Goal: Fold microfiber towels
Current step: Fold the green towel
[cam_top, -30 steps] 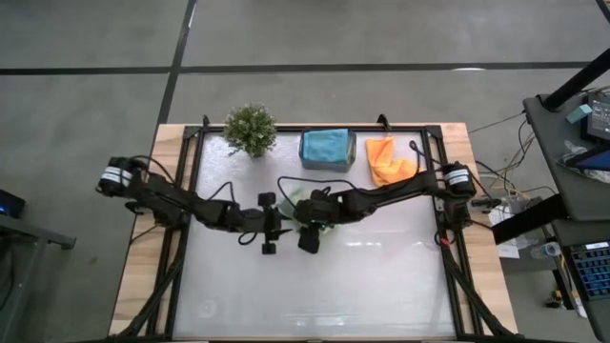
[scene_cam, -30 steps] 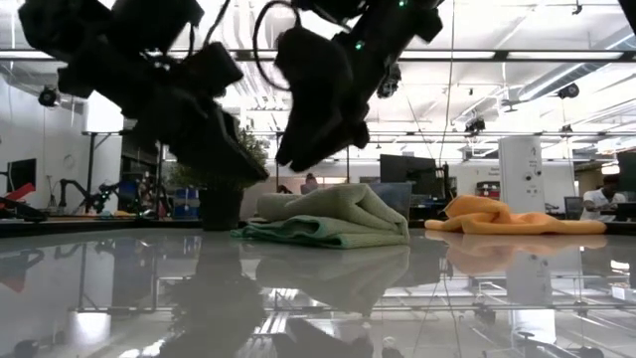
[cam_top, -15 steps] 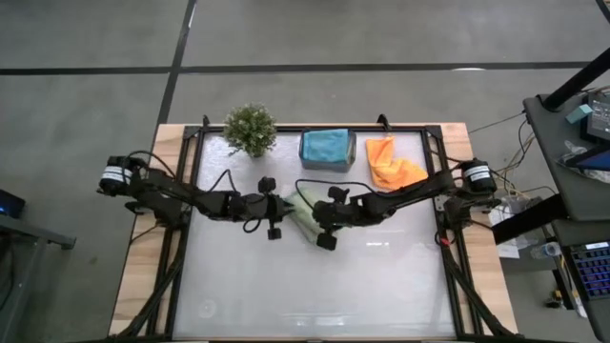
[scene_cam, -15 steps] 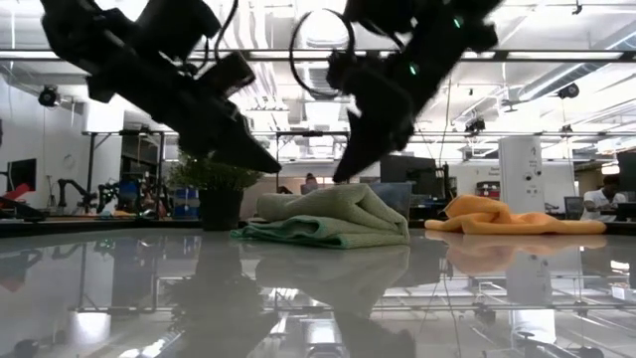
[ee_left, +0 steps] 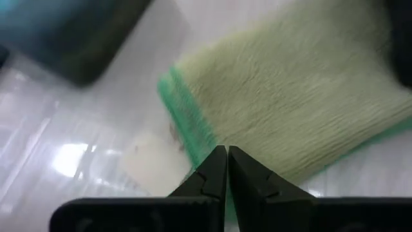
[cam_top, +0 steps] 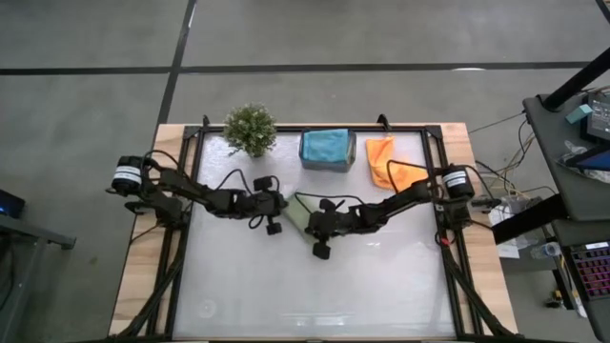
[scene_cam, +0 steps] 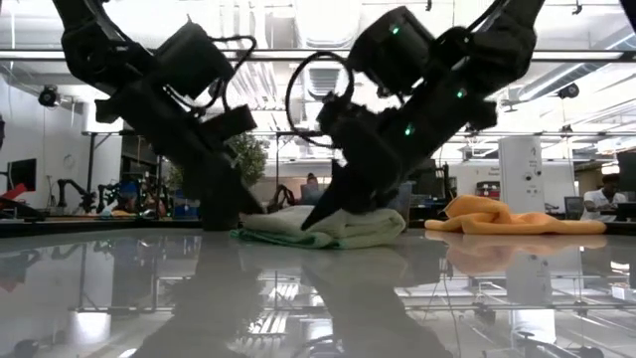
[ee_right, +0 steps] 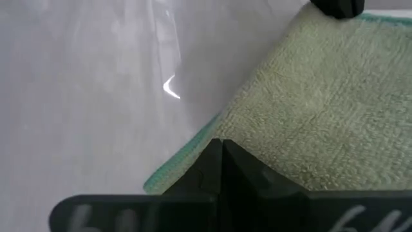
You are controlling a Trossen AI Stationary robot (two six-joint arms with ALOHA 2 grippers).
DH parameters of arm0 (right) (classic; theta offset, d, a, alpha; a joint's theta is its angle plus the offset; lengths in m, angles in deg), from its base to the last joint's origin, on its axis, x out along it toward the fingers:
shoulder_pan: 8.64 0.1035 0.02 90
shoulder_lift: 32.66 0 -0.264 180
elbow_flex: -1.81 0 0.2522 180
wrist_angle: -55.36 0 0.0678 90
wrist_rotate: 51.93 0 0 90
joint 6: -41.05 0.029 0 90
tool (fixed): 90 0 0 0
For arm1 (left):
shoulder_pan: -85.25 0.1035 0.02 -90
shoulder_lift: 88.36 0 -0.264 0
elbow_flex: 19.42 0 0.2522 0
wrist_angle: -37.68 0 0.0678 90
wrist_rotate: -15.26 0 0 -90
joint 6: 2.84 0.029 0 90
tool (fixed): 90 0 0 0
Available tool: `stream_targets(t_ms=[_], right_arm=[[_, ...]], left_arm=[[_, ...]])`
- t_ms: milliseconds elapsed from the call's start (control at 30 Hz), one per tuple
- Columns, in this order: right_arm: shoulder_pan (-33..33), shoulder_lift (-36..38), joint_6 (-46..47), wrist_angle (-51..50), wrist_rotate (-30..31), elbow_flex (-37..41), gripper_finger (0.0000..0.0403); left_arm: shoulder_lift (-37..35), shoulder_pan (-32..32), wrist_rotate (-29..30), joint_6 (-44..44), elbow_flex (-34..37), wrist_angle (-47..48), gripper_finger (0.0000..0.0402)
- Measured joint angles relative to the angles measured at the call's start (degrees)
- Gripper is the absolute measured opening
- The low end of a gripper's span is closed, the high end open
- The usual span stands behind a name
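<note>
A light green towel [cam_top: 299, 211] lies in a low heap on the table's middle [scene_cam: 348, 227]. My left gripper [cam_top: 284, 207] comes at its left side and is shut at the green-hemmed edge [ee_left: 226, 153]. My right gripper [cam_top: 309, 222] comes from the right and is shut at the towel's near edge [ee_right: 221, 145]. In the low view both grippers [scene_cam: 238, 207] [scene_cam: 320, 217] reach down to the towel. A teal-blue towel lies in the grey bin [cam_top: 328, 151]. An orange towel [cam_top: 389, 162] lies crumpled at the far right. My left gripper pinches the light green towel's hemmed edge [ee_left: 205, 143] between its fingertips, slanting down from the table's left. How many layers it has cannot be told. The towel lies on the table. My right gripper pinches the towel's near edge [ee_right: 193, 161] at its fingertips, slanting down from the table's right. The towel rests on the table under it, slack.
A small potted plant [cam_top: 250, 130] stands at the far left, next to the grey bin. The table's metal frame [cam_top: 191, 191] runs along its sides. The glossy white tabletop [cam_top: 315, 295] stretches toward the near edge. Beyond the table, a lab room shows in the low view.
Both grippers have come down onto the green towel and shut. My left gripper has gone toward the table's far side to the towel's left side. My right gripper has sunk and tipped down at its near edge. The towel's mound now lies flatter.
</note>
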Motion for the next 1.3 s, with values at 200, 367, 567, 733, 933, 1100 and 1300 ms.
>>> stream_targets(t_ms=[200,367,567,733,933,1100,1300], right_arm=[[0.04,-2.81,-1.37,0.52,-0.02,-2.22,0.0009],[0.04,-3.2,-2.46,0.09,-0.2,-3.45,0.0009],[0.04,-1.74,-5.04,-0.38,-0.26,-3.73,0.0009],[0.02,0.82,-7.13,-1.12,-0.24,-3.71,0.0009],[-0.38,4.14,-8.26,-4.1,-0.26,-3.69,0.0009],[-2.05,7.46,-7.75,-9.96,-0.98,-5.03,0.001],[-4.56,9.75,-4.48,-20.11,-3.64,-8.21,0.0049]], left_arm=[[0.11,0.0,1.37,-1.55,0.02,4.83,0.0003],[-0.03,0.09,5.51,-1.6,-0.02,5.33,0.0004],[-2.47,-0.04,5.49,-1.62,-0.26,5.49,0.0004],[-7.38,-0.71,4.92,-1.6,-0.28,8.6,0.0004],[-14.41,-2.42,3.76,-1.61,-0.28,10.88,0.0004],[-14.44,-3.36,2.01,-1.61,0.04,8.86,0.0004],[-8.38,-3.34,2.19,-0.83,0.22,3.39,0.0004]])
